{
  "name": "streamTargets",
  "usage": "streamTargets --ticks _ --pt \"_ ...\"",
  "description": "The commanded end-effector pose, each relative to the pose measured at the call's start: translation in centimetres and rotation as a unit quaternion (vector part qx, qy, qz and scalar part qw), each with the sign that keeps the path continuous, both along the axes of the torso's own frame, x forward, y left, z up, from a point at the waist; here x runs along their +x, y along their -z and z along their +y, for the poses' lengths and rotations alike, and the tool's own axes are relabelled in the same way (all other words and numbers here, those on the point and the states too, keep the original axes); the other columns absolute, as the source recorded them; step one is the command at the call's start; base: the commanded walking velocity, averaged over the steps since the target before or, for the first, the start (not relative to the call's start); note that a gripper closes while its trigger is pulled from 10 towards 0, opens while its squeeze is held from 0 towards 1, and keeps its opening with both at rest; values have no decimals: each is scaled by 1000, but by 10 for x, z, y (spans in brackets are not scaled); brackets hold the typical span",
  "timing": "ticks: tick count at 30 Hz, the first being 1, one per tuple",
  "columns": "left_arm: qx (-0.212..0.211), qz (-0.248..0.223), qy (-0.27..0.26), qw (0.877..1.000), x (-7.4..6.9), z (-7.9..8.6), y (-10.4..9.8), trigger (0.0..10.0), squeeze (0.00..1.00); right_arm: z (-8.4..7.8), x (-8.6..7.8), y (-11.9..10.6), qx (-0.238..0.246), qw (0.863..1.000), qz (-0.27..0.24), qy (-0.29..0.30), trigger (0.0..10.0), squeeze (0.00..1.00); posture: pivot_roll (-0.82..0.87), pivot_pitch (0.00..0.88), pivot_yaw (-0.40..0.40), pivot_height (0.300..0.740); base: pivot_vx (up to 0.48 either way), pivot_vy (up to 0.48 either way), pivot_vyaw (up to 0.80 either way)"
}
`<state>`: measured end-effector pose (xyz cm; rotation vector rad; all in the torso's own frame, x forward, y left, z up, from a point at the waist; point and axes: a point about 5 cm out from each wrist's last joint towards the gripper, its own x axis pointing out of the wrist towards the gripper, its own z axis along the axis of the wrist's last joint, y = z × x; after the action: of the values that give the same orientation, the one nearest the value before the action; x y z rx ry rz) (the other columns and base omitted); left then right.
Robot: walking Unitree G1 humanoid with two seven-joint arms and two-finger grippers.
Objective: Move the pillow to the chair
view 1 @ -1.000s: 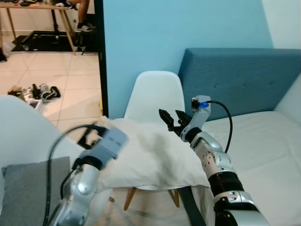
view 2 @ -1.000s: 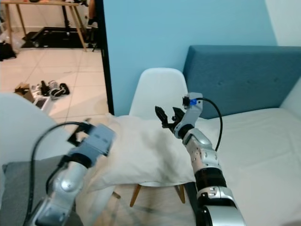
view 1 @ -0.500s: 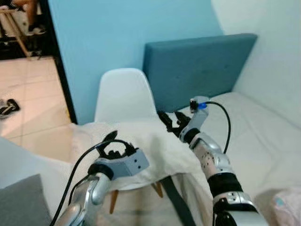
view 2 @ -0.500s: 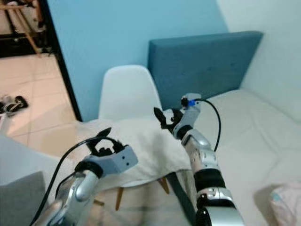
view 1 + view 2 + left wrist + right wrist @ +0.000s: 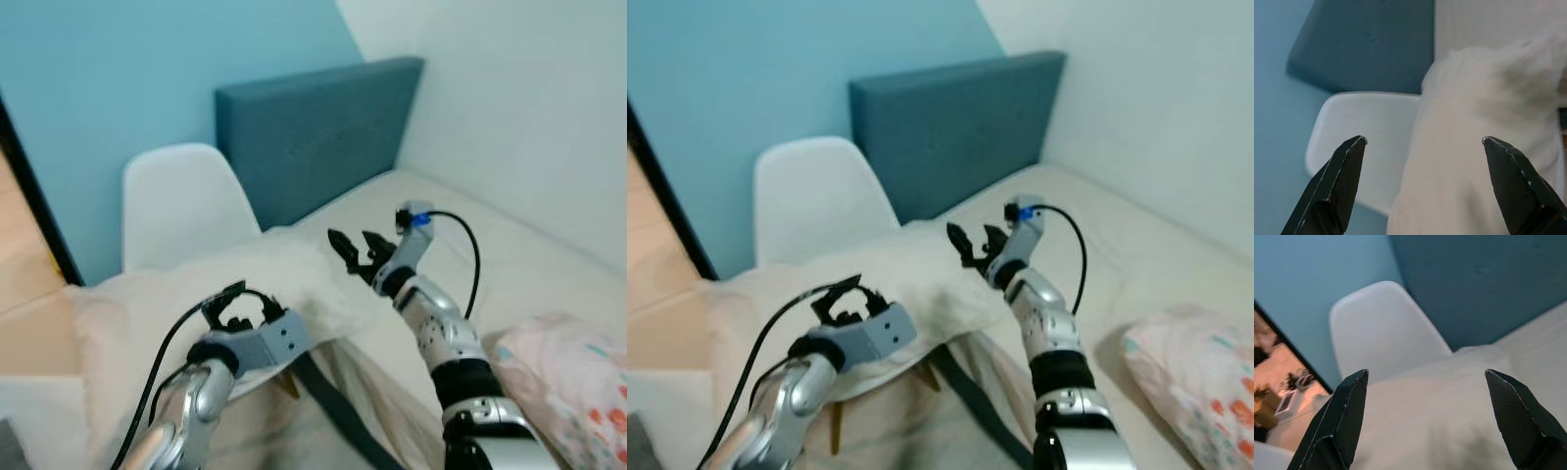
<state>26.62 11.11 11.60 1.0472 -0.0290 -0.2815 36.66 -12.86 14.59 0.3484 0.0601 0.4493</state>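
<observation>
Left gripper (image 5: 242,305), fingers spread, above near edge of pillow. White moulded plastic chair (image 5: 176,201) bearing large cream fabric pillow (image 5: 245,279) across seat. Right gripper (image 5: 355,253), fingers apart, at pillow's far corner. Teal padded headboard (image 5: 313,132); pink patterned cushion (image 5: 578,377) on bed.

pillow (image 5: 196,294): soft cream cloth, matt, creased | chair (image 5: 181,201): smooth white plastic, faint sheen | headboard (image 5: 313,127): matt teal fabric | arms: brushed silver metal
</observation>
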Motion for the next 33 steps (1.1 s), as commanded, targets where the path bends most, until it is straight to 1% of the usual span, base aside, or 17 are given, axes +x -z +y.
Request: streamTargets --ticks 1,8,14,25,33 --pt "6 7 0 1000 1 0 2 10000 0 -1 2 -1 8 1000 1 5 10000 0 -20 0 -112 740 0 0 -681" --pt "8 9 -1 1000 3 0 5 10000 0 -1 3 1 10 1000 6 7 10000 0 5 0 -124 740 0 0 -677" --pt "8 8 1 1000 2 -2 3 10000 0 -4 3 1 10 1000 7 10 10000 0 -23 0 -133 740 0 0 -677" --pt "9 8 1 1000 2 0 3 10000 0 -2 4 2 10 1000 6 10 10000 0 -12 0 -133 740 0 0 -678" --pt "10 6 1 1000 2 -2 2 10000 0 -3 4 1 12 1000 8 11 10000 0 9 0 -154 740 0 0 -677"
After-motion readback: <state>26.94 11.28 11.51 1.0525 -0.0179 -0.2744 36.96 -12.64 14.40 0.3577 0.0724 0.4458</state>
